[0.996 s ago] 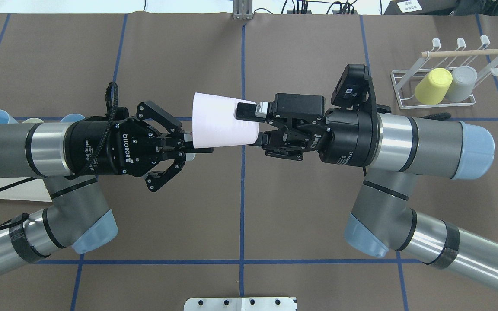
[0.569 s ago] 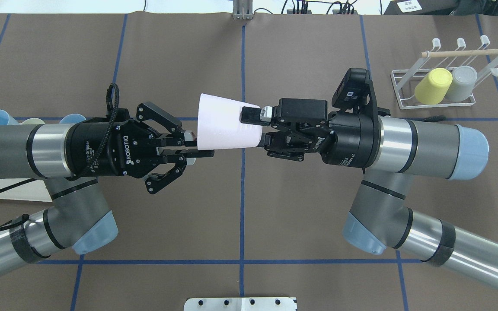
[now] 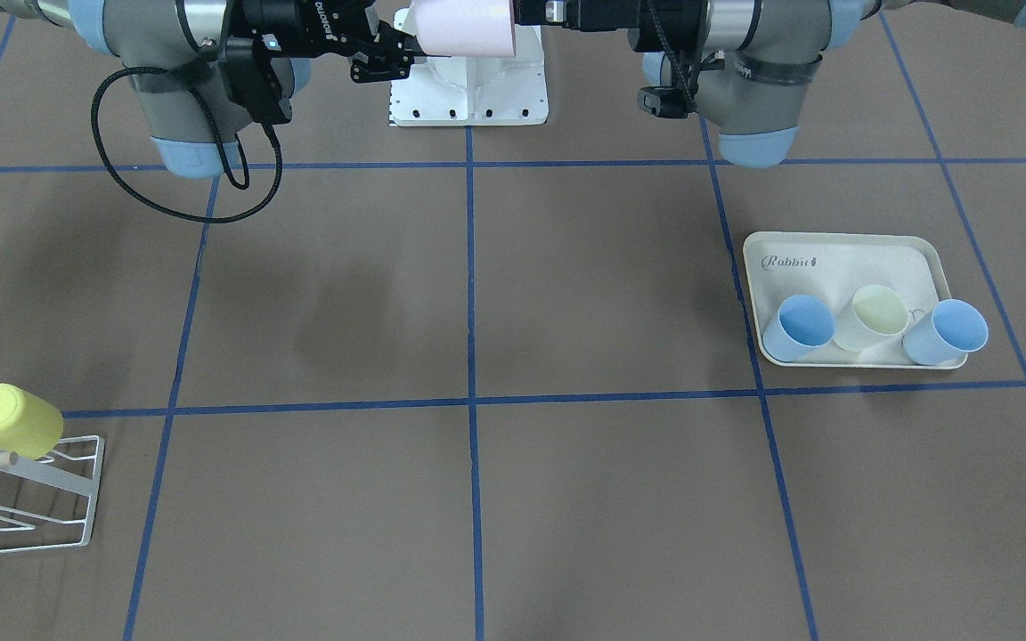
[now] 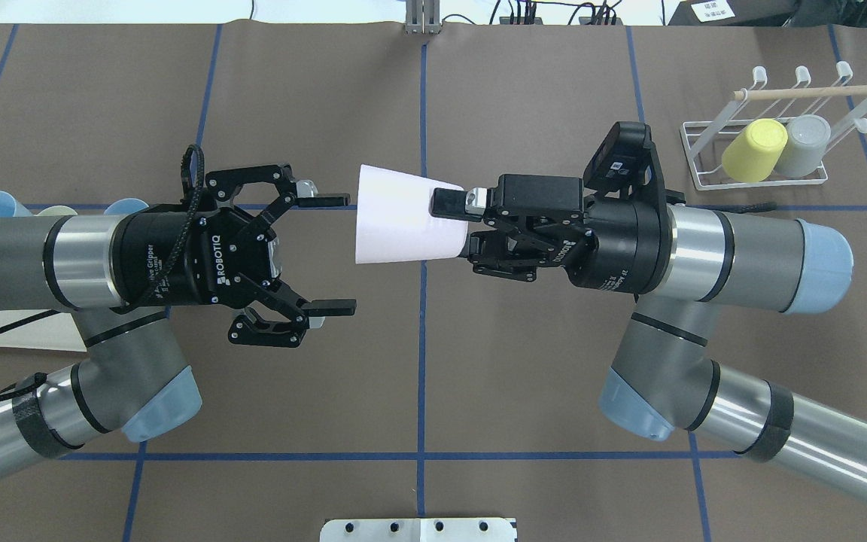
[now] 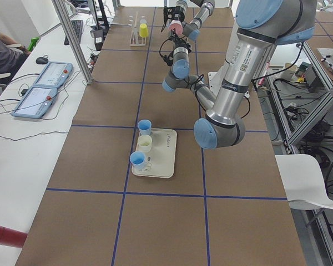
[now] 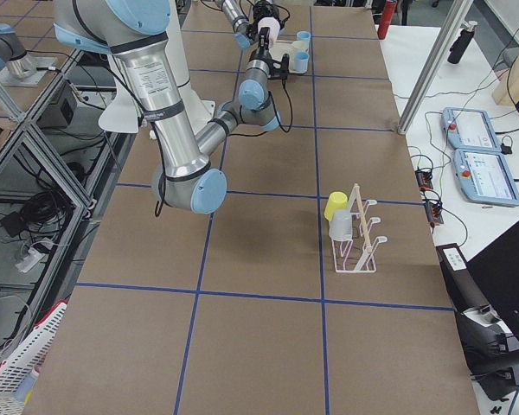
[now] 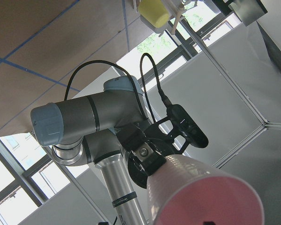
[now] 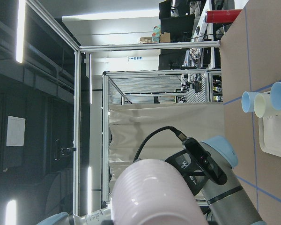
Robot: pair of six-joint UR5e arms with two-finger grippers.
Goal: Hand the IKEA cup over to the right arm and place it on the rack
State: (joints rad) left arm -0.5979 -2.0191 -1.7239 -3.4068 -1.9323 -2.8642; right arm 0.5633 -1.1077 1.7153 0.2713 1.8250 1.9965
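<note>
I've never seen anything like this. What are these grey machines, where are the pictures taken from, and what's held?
They are two robot arms at a brown table, each ending in a two-finger gripper. Cameras look from overhead, from across the table, from both table ends, and from each wrist. The right gripper is shut on a tapered pale pink cup; the left gripper is open, apart from it. A cream tray holds two blue cups and a pale yellow cup. A white wire rack holds a yellow cup and a grey cup.
</note>
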